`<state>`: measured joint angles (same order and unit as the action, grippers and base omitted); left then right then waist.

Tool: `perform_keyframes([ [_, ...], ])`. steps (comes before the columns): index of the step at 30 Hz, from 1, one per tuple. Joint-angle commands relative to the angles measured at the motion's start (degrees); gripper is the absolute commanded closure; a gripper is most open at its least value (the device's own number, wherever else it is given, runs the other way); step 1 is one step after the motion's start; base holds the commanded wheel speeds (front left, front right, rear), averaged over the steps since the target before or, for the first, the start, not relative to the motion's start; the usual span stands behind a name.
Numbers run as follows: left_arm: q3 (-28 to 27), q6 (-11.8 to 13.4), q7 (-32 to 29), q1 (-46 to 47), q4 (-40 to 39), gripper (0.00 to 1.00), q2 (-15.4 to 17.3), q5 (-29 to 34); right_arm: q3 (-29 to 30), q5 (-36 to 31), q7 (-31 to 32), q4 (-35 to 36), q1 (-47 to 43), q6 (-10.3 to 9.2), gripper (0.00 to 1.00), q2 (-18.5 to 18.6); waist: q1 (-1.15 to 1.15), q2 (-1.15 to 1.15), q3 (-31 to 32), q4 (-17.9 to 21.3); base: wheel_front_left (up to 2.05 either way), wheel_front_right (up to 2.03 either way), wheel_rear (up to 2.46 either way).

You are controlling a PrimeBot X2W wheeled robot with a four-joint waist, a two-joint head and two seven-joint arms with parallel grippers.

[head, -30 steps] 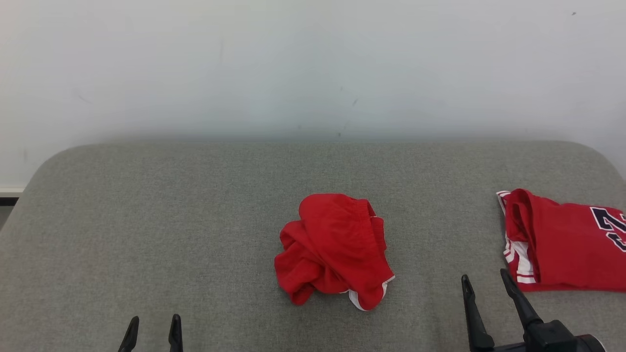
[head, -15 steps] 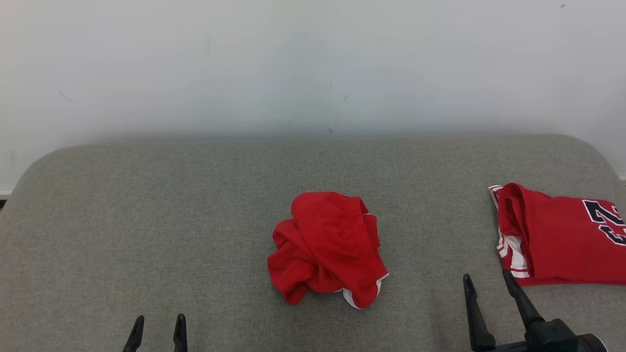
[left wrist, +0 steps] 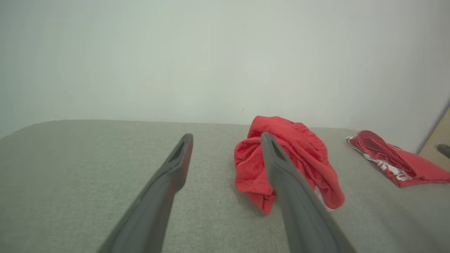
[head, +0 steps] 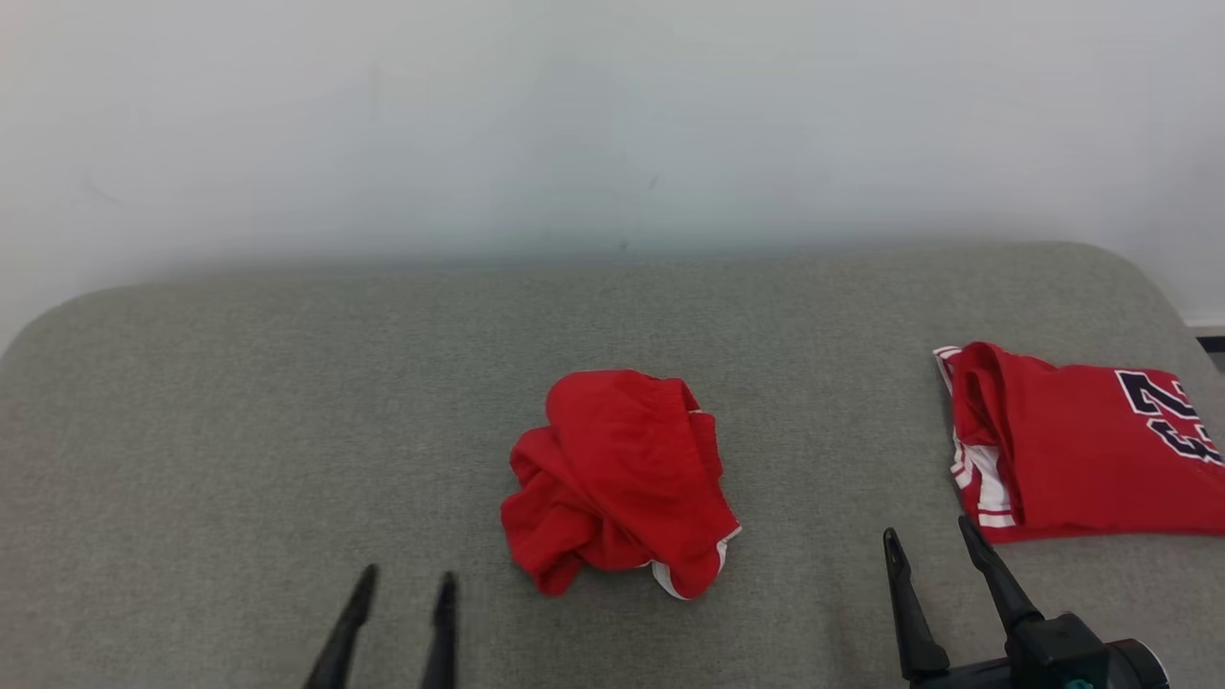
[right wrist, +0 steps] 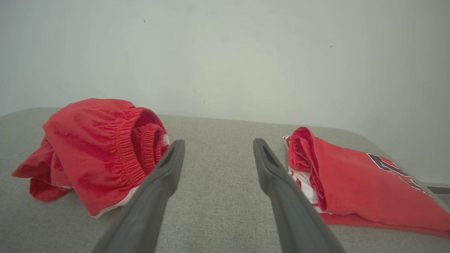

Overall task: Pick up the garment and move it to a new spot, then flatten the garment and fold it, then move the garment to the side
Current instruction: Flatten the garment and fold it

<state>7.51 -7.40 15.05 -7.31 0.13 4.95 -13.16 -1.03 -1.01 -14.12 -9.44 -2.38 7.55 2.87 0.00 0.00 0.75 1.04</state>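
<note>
Wide-open, empty jaws on both the left gripper (head: 408,574) and the right gripper (head: 927,528), low over the tabletop (head: 239,431), touching nothing. Between the two and a little farther out, the garment (head: 617,478): a crumpled red heap mid-tabletop, not yet picked up. Just beyond the right gripper, a folded jersey (head: 1081,450). Likely trouble: pinching one loose fold and lifting a tangle that is hard to flatten; snagging the tabletop's fabric on a low approach; brushing the jersey and spoiling its fold.
</note>
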Motion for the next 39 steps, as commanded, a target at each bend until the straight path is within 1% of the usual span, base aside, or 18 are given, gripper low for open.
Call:
perform_keyframes([
  [1, 3.44, -0.04, 0.16, 2.22, 0.79, 0.0, 1.23, -0.02, -0.13, 0.25, 0.02, 0.0, 0.55, -0.14, 0.0, 0.03, 0.0, 0.0, -0.53, 1.61, 0.0, 0.0, 0.0],
  [4, 8.5, -0.06, 0.15, 5.67, 2.81, 0.0, 1.92, -0.02, -0.48, 0.22, 0.15, 0.08, 1.21, -0.14, 0.0, 0.01, 0.0, 0.0, -1.1, 4.08, 0.0, 0.0, 0.0],
  [9, 15.87, -0.05, 0.12, 10.86, 7.46, 0.0, 2.89, 0.74, -0.57, 0.35, 0.23, 0.0, 1.77, -0.14, 0.0, 0.02, 0.0, 0.0, -2.46, 9.31, 0.0, 0.0, 0.0],
  [10, 15.87, -0.05, 0.12, 10.86, 7.46, 0.0, 2.89, 0.74, -0.57, 0.35, 0.23, 0.0, 1.77, -0.14, 0.0, 0.02, 0.0, 0.0, -2.46, 9.31, 0.0, 0.0, 0.0],
  [15, 20.96, -0.05, -1.91, 16.02, 13.79, 0.0, 3.85, 2.62, -0.17, 0.56, -0.01, -0.16, 2.38, -0.14, 0.0, 0.0, 0.0, 0.0, -4.12, 13.62, 0.0, 0.0, 0.0],
  [16, 21.5, -0.03, -2.57, 17.08, 15.25, 0.0, 3.69, 3.03, -0.07, 0.54, -0.06, -0.17, 2.47, -0.14, 0.0, 0.0, 0.0, 0.0, -4.39, 14.2, 0.0, 0.0, 0.0],
  [19, 21.81, 1.41, -4.97, 20.16, 19.88, 0.0, 3.04, 4.46, -0.42, 0.82, -0.3, -0.07, 2.77, -0.14, 0.0, 0.0, 0.0, 0.0, -5.32, 15.78, 0.0, 0.0, 0.0],
  [23, 22.75, 3.0, -6.14, 23.76, 24.75, 0.0, 2.34, 6.42, -0.74, 1.23, -0.55, -0.22, 3.32, -0.14, 0.0, 0.01, 0.0, 0.0, -6.18, 17.17, 0.0, 0.0, 0.0],
  [26, 23.25, 4.66, -7.88, 25.99, 28.55, 0.0, 1.8, 7.87, -1.07, 1.48, -0.63, -0.42, 3.66, -0.14, 0.0, 0.0, 0.0, 0.0, -6.8, 17.79, 0.0, 0.0, 0.0],
  [31, 22.79, 8.2, -10.67, 28.67, 35.22, 0.0, 1.42, 9.0, -1.32, 1.64, -0.8, -0.6, 3.85, -0.14, 0.0, 0.0, 0.0, 0.0, -7.68, 18.34, 0.0, 0.0, 0.0],
  [33, 22.56, 8.97, -11.48, 29.6, 37.7, 0.0, 1.21, 8.89, -1.41, 1.66, -0.86, -0.62, 4.05, -0.14, 0.0, 0.0, 0.0, 0.0, -7.92, 18.41, 0.0, 0.0, 0.0],
  [36, 22.45, 9.22, -12.02, 30.61, 40.76, 0.0, 0.87, 8.18, -1.48, 1.65, -0.95, -0.75, 4.37, -0.14, 0.0, 0.01, 0.0, 0.0, -8.19, 18.38, 0.0, 0.0, 0.0],
  [37, 22.35, 8.96, -11.57, 30.9, 41.38, 0.22, 0.68, 7.83, -1.51, 1.64, -0.97, -0.79, 4.44, -0.14, 0.0, 0.01, 0.0, 0.0, -8.24, 18.3, 0.0, 0.0, 0.0],
  [38, 22.25, 8.78, -10.96, 31.13, 41.72, 0.65, 0.47, 7.46, -1.47, 1.63, -0.99, -0.8, 4.45, -0.14, 0.0, 0.0, 0.0, 0.0, -8.28, 18.14, 0.0, 0.0, 0.0],
  [39, 22.32, 8.42, -10.16, 31.37, 41.94, 1.0, 0.23, 7.06, -1.46, 1.59, -1.02, -0.82, 4.43, -0.14, 0.0, 0.01, 0.0, 0.0, -8.27, 17.97, 0.0, 0.0, 0.0],
])
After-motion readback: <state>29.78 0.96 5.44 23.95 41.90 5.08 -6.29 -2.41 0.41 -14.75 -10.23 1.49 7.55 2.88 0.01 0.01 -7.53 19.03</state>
